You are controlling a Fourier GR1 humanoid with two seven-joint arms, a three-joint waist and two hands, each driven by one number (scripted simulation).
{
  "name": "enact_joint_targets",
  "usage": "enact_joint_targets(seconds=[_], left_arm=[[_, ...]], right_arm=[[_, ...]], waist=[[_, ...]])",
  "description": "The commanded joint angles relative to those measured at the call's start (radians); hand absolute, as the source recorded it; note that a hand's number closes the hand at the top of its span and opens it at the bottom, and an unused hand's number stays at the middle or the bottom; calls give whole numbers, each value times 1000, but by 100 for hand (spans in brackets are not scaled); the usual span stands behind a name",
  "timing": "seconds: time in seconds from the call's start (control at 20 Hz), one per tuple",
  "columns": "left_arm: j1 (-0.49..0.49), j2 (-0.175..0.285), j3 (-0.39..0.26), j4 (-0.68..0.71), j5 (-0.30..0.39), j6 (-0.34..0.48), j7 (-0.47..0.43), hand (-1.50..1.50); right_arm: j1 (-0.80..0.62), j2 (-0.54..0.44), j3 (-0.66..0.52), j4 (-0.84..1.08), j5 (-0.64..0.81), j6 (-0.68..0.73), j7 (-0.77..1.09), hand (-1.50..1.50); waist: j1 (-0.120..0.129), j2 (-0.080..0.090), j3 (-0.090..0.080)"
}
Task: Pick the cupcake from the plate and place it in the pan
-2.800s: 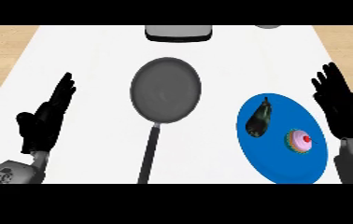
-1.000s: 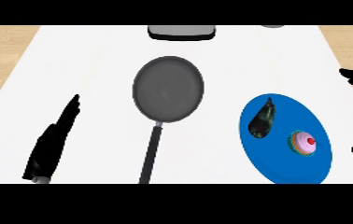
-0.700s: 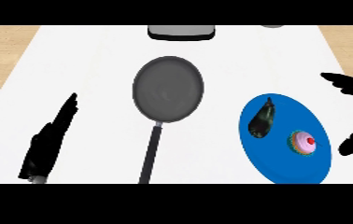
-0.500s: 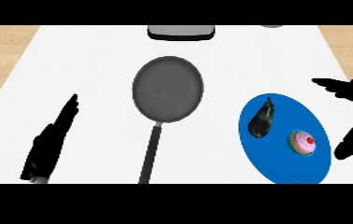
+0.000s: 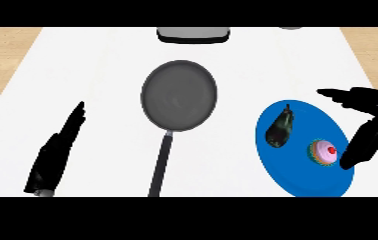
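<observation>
- Left hand point(image 5: 55, 154), lower left: fingers straight, holding nothing.
- Pan point(image 5: 179, 95), centre: open counter point(image 5: 96, 74) on both sides of it.
- Plate point(image 5: 295, 181), lower right: the cupcake point(image 5: 325, 151) sits near its right rim, with an aubergine point(image 5: 280, 126) to its left.
- Right hand point(image 5: 360, 143), right edge: fingers spread, nothing held. This looks like the reaching step; next it must close round the cupcake.

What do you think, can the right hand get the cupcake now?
Probably yes. The right hand hangs open right beside the cupcake on the blue plate, with nothing between them. The eggplant lies on the cupcake's other side, out of the way.
</observation>
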Motion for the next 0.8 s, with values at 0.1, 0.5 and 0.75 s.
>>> enact_joint_targets(seconds=[0.1, 0.5, 0.75], left_arm=[[-11, -37, 23, 32, -20, -20, -18, 0], [5, -71, 41, -21, -76, -28, 26, 0], [15, -75, 59, -25, -70, -72, 49, 0]], right_arm=[[1, 43, 49, 30, 93, 25, 66, -150], [59, 83, 33, 18, 158, 32, 78, -150], [42, 138, 65, 65, 219, 41, 72, -150]], waist=[[-2, 1, 0], [-5, -1, 0], [2, 0, 0]])
